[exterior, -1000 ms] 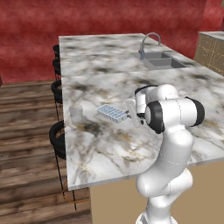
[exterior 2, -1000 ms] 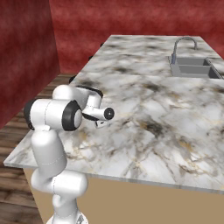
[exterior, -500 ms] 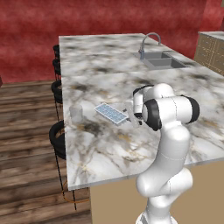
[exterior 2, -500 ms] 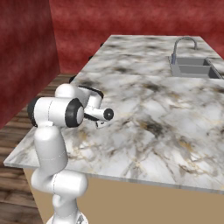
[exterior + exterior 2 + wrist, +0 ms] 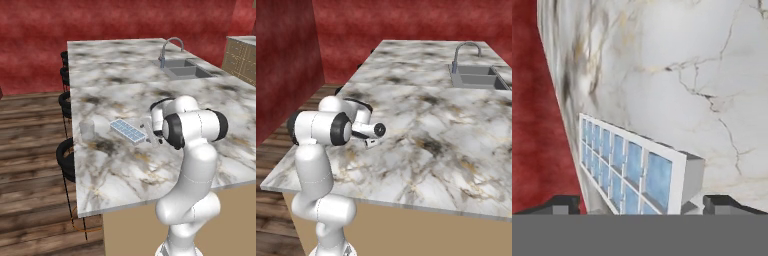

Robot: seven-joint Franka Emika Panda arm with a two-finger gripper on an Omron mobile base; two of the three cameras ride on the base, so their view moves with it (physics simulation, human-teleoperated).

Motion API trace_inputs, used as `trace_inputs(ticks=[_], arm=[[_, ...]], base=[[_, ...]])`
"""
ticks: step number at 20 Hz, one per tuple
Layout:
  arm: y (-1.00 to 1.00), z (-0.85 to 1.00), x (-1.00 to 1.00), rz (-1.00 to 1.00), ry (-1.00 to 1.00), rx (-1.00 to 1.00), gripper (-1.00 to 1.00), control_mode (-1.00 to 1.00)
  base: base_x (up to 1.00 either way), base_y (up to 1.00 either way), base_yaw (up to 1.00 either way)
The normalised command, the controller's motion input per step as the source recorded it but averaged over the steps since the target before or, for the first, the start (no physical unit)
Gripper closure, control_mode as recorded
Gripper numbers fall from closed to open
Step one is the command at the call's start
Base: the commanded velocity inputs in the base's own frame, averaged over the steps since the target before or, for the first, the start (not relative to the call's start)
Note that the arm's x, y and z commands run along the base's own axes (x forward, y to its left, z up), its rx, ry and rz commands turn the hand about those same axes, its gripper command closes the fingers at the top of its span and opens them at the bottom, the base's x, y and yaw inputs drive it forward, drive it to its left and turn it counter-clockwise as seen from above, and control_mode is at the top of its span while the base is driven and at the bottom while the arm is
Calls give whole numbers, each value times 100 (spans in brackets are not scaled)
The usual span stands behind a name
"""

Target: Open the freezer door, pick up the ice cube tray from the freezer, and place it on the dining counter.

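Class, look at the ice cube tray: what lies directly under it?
The ice cube tray lies flat on the marble dining counter. The marble directly beneath it is covered by the tray.

Ice cube tray (image 5: pixel 632 170) near end cut off by hand view bottom edge.

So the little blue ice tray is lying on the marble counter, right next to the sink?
Not by the sink. The ice cube tray does lie on the dining counter, but near the stool-side edge, beside a small translucent cup; the sink is far across the slab. The left base view shows it.
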Motion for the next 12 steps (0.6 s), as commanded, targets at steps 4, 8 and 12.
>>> trace_inputs(ticks=[4, 8, 12], arm=[[-17, 19, -29, 0, 18, -2, -100, -100], [-23, 55, -33, 0, 14, 0, -100, -100], [-6, 70, -41, 0, 12, 0, -100, -100]], base=[[0, 0, 0], [0, 0, 0], [0, 0, 0]])
